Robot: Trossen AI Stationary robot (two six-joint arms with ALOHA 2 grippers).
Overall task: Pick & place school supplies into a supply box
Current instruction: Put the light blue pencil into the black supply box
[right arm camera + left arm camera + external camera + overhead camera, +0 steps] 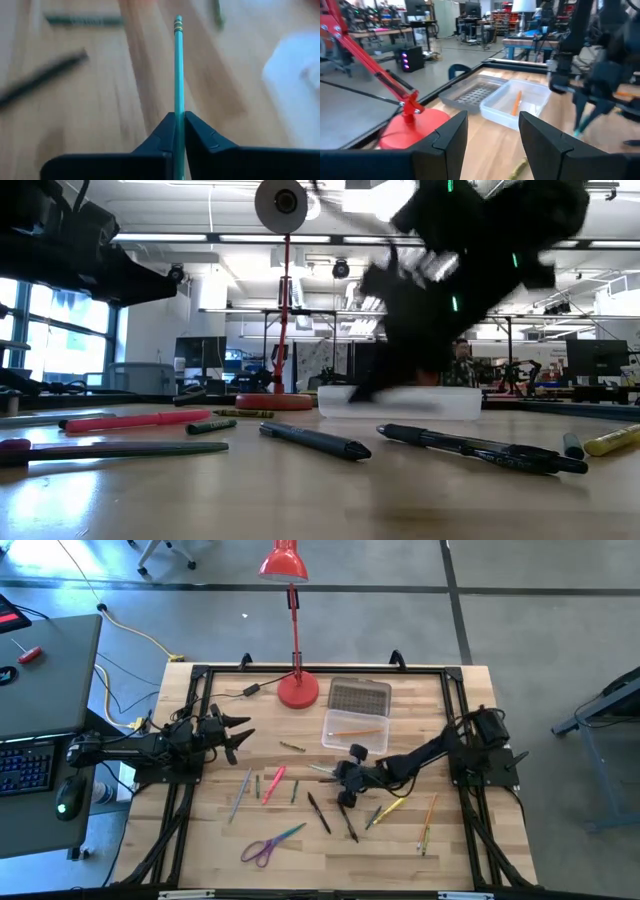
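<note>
Pens [318,810] across wooden table [200,840], workshop behind.

The wooden table [320,840] is seen from straight above in the high view, level across its top in the low view, and closely from each wrist, while the red round-based desk lamp [297,690] is shared by high, low and left wrist views.

Teal pencil [178,75] pinched upright in frame; clear box [354,730] centre, orange pencil [348,731] inside; pens scattered below.
</note>
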